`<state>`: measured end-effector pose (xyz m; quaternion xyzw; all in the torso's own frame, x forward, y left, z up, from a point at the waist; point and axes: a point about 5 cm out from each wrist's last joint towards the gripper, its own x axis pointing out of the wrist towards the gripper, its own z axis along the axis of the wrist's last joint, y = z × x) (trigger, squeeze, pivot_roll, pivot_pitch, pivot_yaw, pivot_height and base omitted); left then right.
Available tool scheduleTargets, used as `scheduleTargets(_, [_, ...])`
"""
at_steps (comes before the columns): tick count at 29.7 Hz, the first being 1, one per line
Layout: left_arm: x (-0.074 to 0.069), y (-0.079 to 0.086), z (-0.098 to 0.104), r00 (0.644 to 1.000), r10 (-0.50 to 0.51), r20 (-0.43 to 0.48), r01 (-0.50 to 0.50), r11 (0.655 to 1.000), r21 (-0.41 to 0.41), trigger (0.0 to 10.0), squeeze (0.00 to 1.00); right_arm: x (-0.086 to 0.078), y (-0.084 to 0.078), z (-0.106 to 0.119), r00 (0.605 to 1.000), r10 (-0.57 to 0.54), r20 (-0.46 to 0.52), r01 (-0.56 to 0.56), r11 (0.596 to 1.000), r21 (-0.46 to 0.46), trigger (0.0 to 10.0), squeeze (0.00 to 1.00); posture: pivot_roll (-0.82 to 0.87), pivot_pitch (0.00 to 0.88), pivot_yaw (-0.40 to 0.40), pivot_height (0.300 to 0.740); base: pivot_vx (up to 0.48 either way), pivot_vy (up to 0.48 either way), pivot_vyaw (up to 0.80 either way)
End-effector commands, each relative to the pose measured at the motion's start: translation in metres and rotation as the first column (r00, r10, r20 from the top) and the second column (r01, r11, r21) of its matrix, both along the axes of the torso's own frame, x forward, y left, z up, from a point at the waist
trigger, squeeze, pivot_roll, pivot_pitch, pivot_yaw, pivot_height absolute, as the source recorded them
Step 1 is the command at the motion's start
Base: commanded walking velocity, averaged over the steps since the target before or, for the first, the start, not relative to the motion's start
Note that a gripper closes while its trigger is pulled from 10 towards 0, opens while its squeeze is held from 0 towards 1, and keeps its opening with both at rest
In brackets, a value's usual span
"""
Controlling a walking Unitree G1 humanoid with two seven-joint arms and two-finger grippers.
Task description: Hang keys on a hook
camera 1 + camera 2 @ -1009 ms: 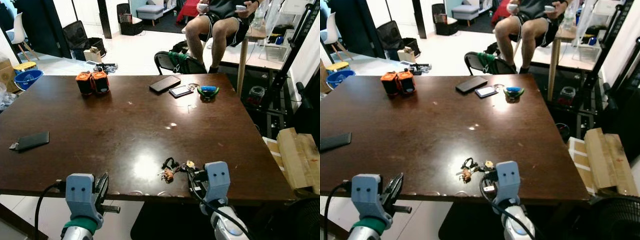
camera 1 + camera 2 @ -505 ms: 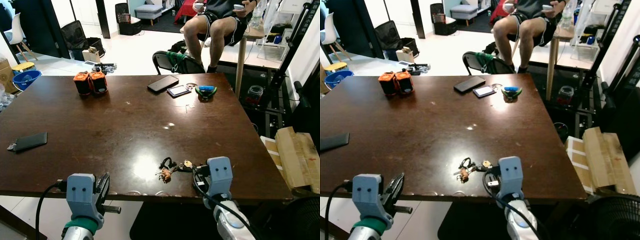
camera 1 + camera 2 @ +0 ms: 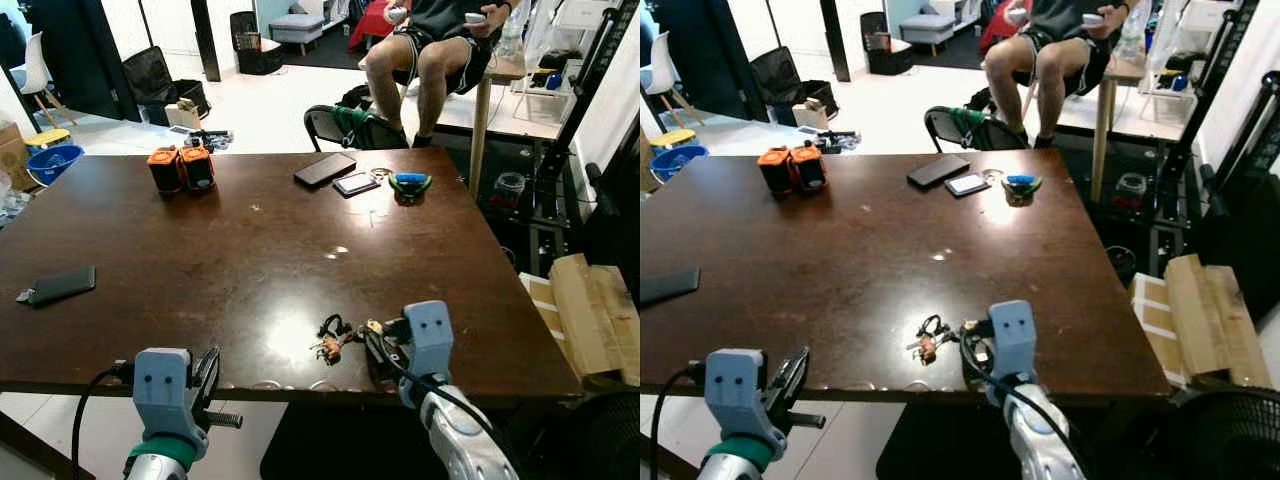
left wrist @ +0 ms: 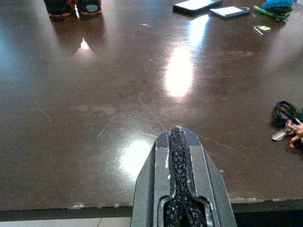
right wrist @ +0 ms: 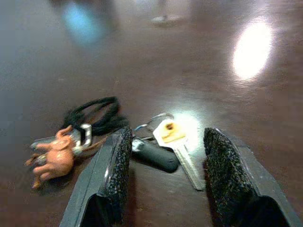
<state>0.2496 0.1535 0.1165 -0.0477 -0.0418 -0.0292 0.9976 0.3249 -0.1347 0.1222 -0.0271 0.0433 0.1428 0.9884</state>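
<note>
At the table's (image 3: pixel 200 260) near edge the right gripper (image 5: pixel 163 177) sits spread around the keys (image 5: pixel 158 142), reaching to pick them up; it should next close on the bunch. The left gripper (image 4: pixel 178 156), pressed together, idles by the same edge. I can make out no hook.

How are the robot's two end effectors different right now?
The right end effector is open, its fingers either side of the keys on the table. The left end effector is shut and holds nothing, at the table's near edge. Both have black fingers.
</note>
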Motion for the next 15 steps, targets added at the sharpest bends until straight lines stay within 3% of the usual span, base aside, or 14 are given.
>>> scheduleTargets(1, [-0.0039, 0.0025, -0.0052, 1.000, 0.006, -0.027, -0.006, 1.000, 0.012, 10.0, 0.00, -0.0027, 0.0053, -0.0109, 0.997, 0.032, -0.071, -0.034, 0.999, -0.023, 10.0, 0.00, -0.10, 0.080, 0.155, 0.740, 0.000, 0.000, 0.00])
scheduleTargets(15, [-0.0062, 0.0016, -0.0060, 0.999, -0.009, -0.040, 0.010, 1.000, 0.017, 10.0, 0.00, -0.0007, 0.0085, -0.0139, 0.989, 0.049, -0.139, -0.059, 0.996, -0.068, 10.0, 0.00, -0.09, 0.086, 0.160, 0.740, 0.000, 0.000, 0.00])
